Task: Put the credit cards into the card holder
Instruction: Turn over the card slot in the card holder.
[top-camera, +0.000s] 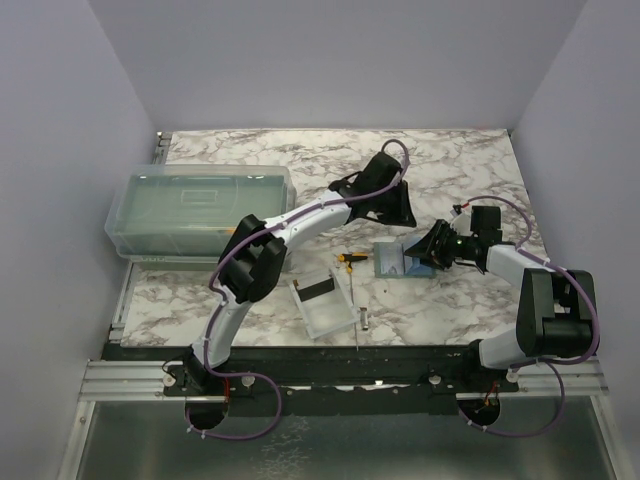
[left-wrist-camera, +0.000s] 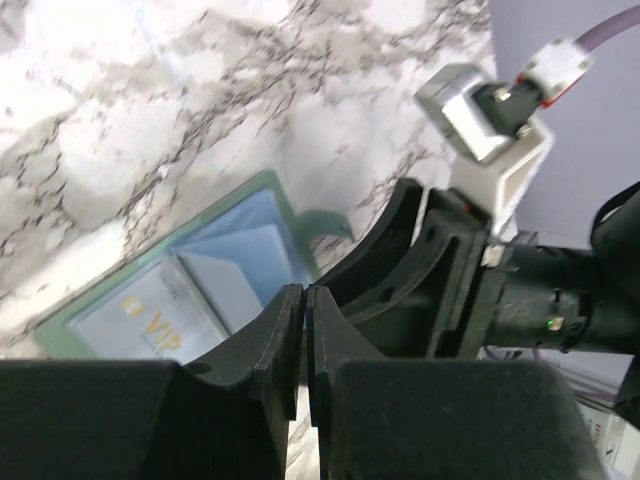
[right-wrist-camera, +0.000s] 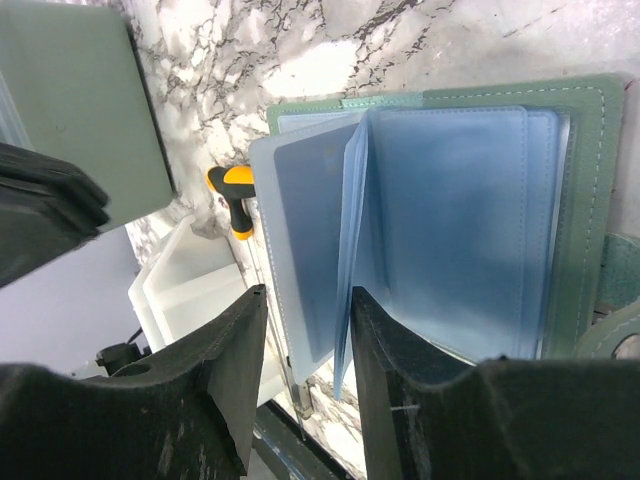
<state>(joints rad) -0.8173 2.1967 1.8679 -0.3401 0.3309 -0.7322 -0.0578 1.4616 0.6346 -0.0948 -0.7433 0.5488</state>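
i see the left gripper pinched together above the open card holder, flat on the marble table; a sleeved credit card reads "vip". the right gripper stands apart astride a blue leaf; marble runs on to the back wall.

Left arm, right arm: white links, black joint housings, purple cables, matte black jaws.

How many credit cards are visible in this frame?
1: a VIP card in the open card holder. More may hide behind sleeves.
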